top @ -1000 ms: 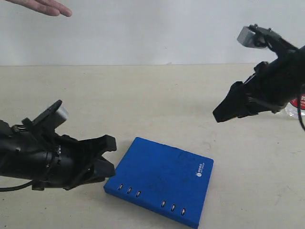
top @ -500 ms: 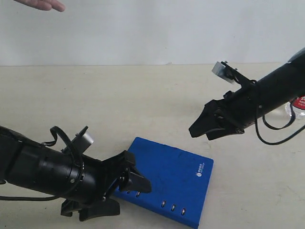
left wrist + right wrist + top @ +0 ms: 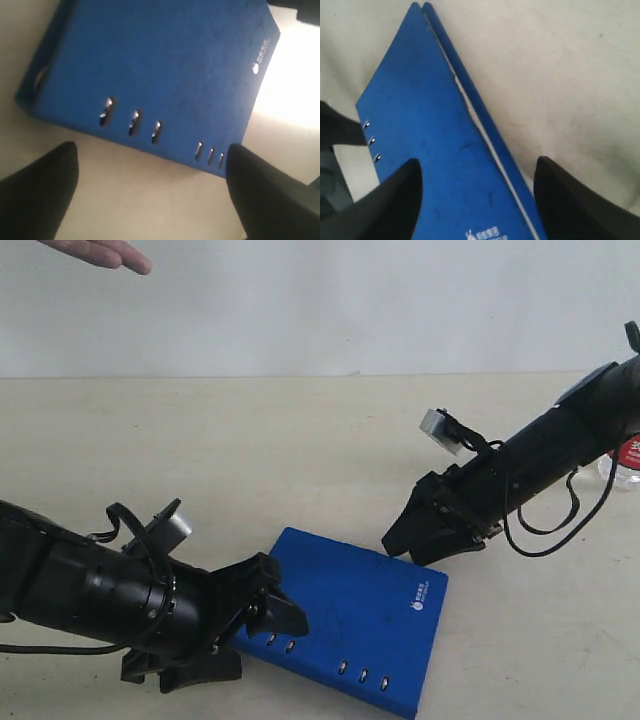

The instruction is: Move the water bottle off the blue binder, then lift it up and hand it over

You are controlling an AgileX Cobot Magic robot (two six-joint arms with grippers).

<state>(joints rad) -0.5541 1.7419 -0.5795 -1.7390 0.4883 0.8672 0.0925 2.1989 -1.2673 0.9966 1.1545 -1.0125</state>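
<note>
The blue binder (image 3: 345,610) lies flat on the table with nothing on it. The water bottle (image 3: 622,462) rests on the table at the far right edge, mostly hidden behind my right arm; only a bit of red label and clear plastic shows. My left gripper (image 3: 265,640) is open at the binder's slotted spine edge (image 3: 150,75), with bare table between its fingers (image 3: 45,190). My right gripper (image 3: 408,552) is open just above the binder's far right edge (image 3: 435,150), with nothing held.
A person's hand (image 3: 100,252) hovers at the top left, far behind the table. A white wall rises beyond the table's back edge. My left arm (image 3: 90,590) lies low along the front left of the table.
My left gripper has opened wide and swung in to the binder's spine edge. My right gripper has dropped down and left, from high above the table to the binder's far edge.
</note>
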